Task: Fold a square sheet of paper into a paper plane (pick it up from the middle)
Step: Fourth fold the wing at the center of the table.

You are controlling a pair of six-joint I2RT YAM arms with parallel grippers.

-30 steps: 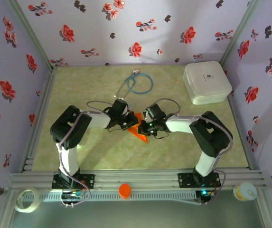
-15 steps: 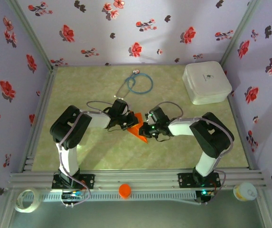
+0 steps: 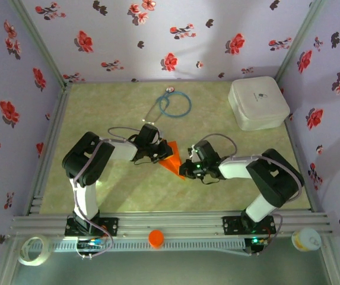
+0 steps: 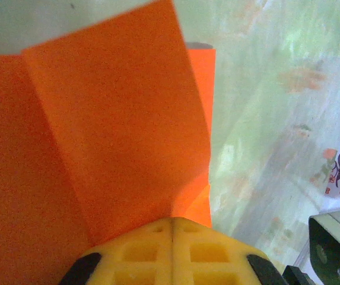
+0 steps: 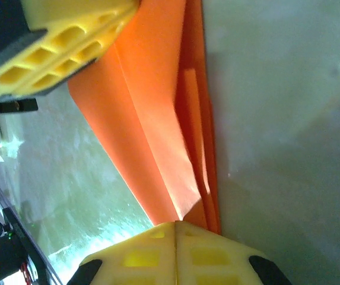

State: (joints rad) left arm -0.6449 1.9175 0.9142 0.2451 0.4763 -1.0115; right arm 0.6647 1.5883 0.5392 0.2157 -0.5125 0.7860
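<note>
Our right gripper [image 3: 186,169] has slid back along the orange paper [image 3: 172,161], clamped on its fold. Opposite it, our left gripper [image 3: 158,155] pinches the far end, so we judge a crease is being pressed.

No legible text; blurred mark [image 3: 261,95] on white box [image 3: 259,114]

Right gripper [image 5: 175,230] jaws pressed together on folded orange paper [image 5: 152,119], left gripper [image 5: 75,41] seemingly pinching its far edge, pale bench [image 5: 288,119] beneath.

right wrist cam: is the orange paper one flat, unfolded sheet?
No, the orange paper shows creases and several stacked folded layers running up from the shut right gripper.
</note>
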